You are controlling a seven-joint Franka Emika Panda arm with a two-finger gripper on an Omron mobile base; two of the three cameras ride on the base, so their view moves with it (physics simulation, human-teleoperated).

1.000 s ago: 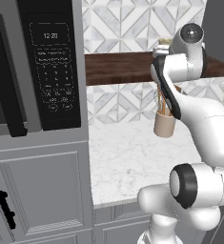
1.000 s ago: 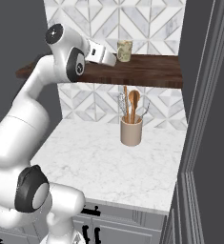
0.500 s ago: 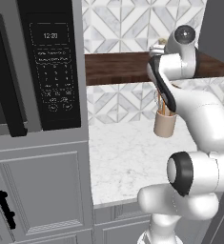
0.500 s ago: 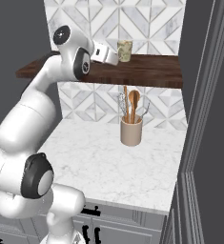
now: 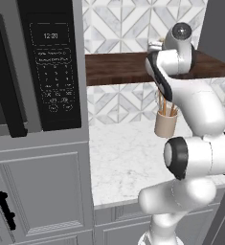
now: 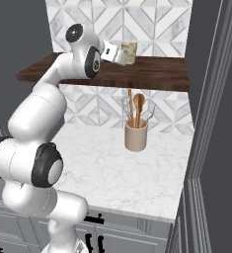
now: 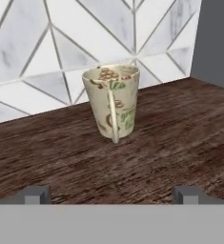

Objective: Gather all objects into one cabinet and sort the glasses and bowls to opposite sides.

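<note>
Now the tool (image 7: 111,194), jaws wide and empty, faces the cream patterned mug (image 7: 113,101) just ahead on the dark wooden shelf (image 7: 170,143); next it probably must advance and close.

A cream patterned mug (image 7: 112,101) stands upright on the dark wooden shelf (image 7: 180,138), handle facing the open end effector (image 7: 111,193).

We saw a home kitchen. A black microwave (image 5: 49,67) sat built into grey cabinetry (image 5: 42,191), beside a white marble surface (image 6: 122,173). Geometric marble tiles (image 5: 118,24) lined the wall behind a dark wooden shelf (image 6: 152,74). A tan utensil holder (image 6: 136,137) held wooden spoons, and a patterned cream mug (image 7: 113,101) stood on the shelf.
</note>
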